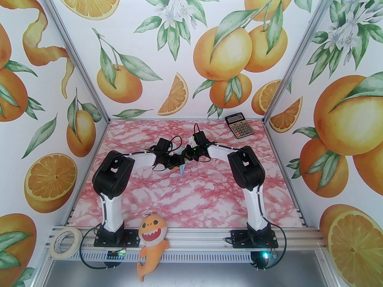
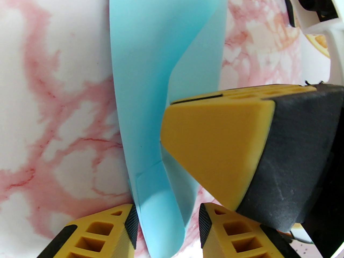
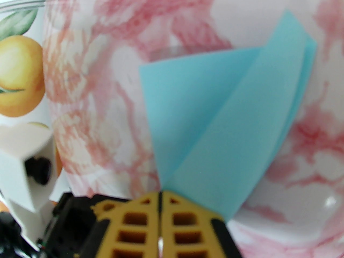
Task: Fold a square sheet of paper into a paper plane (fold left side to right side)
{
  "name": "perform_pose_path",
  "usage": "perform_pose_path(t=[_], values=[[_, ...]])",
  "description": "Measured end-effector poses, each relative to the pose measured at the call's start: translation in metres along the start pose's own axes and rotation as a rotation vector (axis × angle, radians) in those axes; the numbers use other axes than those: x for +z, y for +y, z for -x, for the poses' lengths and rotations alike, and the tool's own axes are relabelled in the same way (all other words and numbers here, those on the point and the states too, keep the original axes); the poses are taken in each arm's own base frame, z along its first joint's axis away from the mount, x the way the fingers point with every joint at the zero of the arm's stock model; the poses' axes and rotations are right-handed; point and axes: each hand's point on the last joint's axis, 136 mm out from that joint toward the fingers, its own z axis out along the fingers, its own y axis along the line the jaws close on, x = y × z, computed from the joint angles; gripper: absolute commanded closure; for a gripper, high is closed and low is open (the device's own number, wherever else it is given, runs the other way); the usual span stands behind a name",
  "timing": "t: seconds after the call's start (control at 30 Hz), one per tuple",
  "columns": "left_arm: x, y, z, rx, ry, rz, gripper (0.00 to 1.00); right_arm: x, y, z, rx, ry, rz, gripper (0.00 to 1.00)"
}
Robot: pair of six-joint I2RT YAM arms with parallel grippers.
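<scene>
1. Table: pink marble pattern. Both arms reach inward and meet over its middle.
2. Sheet of paper: held between the two grippers at mid-table, standing on edge rather than lying flat. From the top view I cannot tell whether its lower tip touches the surface.
3. Look of the sheet: pale light-blue, thin, folded over on itself.
   - Right wrist view: two panels fan out from one pinched corner with a straight crease between them. A thin edge of a further layer shows along the right side.
   - Left wrist view: the near end curls into a soft rounded loop, not pressed flat. An angled flap edge crosses the upper part.
4. Right gripper: fingers pressed tight together, the paper's corner nipped between their tips.
5. Left gripper: jaws stand apart with the paper loop between them. The paper lies against one ribbed pad; a sliver of gap shows at the other finger. Not clamped.
6. In the left wrist view the right gripper's yellow finger comes in from the right, its tip against the paper just above the left gripper's fingers.
7. Calculator: far right corner of the table, well apart from the paper.
8. Tape roll and orange plush toy: on the near rail beside the left arm's base.
</scene>
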Motion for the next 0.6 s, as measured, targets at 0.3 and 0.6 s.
perform_pose_path(t=[0.3, 0.6], values=[[0.0013, 0.0034, 0.0002, 0.012, 0.003, 0.017, 0.68, 0.0004, 0.0061, 0.0006, -0.010, -0.002, 0.008, 0.93], [0.0015, 0.0035, 0.0002, 0.011, 0.004, 0.018, 0.68, 0.0019, 0.0064, 0.0025, 0.002, -0.008, 0.004, 0.96]])
